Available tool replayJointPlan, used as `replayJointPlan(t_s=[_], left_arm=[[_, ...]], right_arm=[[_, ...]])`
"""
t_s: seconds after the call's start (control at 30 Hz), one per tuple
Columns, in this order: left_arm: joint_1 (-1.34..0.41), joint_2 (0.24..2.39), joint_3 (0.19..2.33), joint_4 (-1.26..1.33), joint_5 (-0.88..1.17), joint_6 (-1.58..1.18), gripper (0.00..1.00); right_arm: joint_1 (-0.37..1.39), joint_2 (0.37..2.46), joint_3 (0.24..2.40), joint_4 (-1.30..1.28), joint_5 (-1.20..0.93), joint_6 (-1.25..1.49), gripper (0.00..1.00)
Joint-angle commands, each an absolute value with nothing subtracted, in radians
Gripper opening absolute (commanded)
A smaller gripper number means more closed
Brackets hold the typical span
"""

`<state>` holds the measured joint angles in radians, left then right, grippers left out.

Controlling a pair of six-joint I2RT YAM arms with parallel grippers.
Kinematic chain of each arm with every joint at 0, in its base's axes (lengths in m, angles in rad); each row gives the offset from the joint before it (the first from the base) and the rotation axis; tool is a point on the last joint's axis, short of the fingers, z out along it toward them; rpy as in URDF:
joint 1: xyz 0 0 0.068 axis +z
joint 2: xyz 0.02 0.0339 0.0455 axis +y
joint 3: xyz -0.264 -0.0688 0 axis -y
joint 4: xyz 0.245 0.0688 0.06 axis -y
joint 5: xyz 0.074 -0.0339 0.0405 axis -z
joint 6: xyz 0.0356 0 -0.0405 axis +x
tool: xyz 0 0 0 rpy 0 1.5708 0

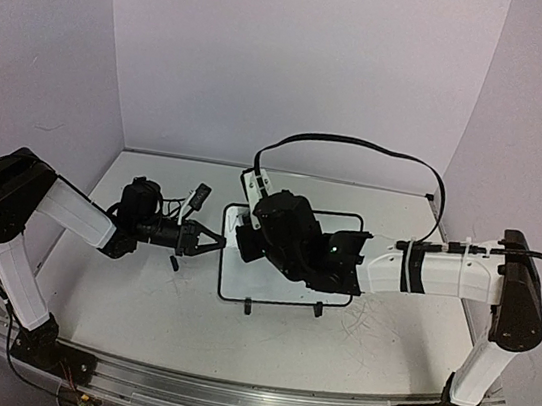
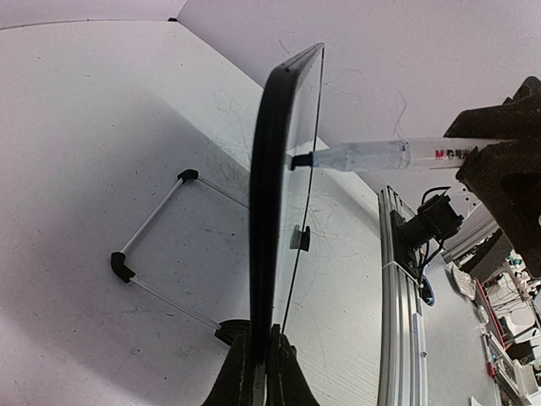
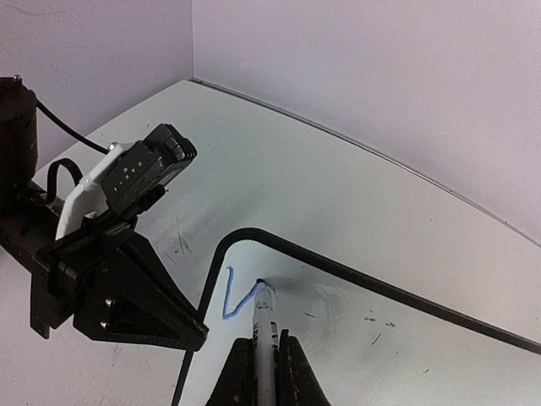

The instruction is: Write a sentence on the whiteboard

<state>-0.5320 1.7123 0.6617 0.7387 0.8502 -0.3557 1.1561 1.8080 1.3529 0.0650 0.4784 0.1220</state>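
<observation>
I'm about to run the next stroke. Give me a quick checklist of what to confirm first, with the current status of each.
1. Left hand shut on the whiteboard at its edge: ok.
2. Right hand shut on the marker: ok.
3. Marker tip touching the board: ok.
4. Blue stroke begun by the corner nearest the left hand: ok.
5. Bare board beyond the tip for more letters: ok.
6. Board lying flat on the table: cannot tell.

left tool (image 2: 259, 365) clamped, right tool (image 3: 264, 351) clamped
</observation>
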Motion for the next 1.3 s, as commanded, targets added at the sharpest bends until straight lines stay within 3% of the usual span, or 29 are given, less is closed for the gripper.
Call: replayJointPlan(t_s=[0.0,1.27], left_arm=[[-0.551,1.67,0.676,0.733,0.893,-0.341,0.0],[-0.551,1.67,0.676,0.726,0.897,-0.341,0.0]], right_arm=[[1.14,1.792,1.356,0.065,0.484,0.138,0.0],[1.158,1.752,1.258,0.035,0.47,0.241,0.0]])
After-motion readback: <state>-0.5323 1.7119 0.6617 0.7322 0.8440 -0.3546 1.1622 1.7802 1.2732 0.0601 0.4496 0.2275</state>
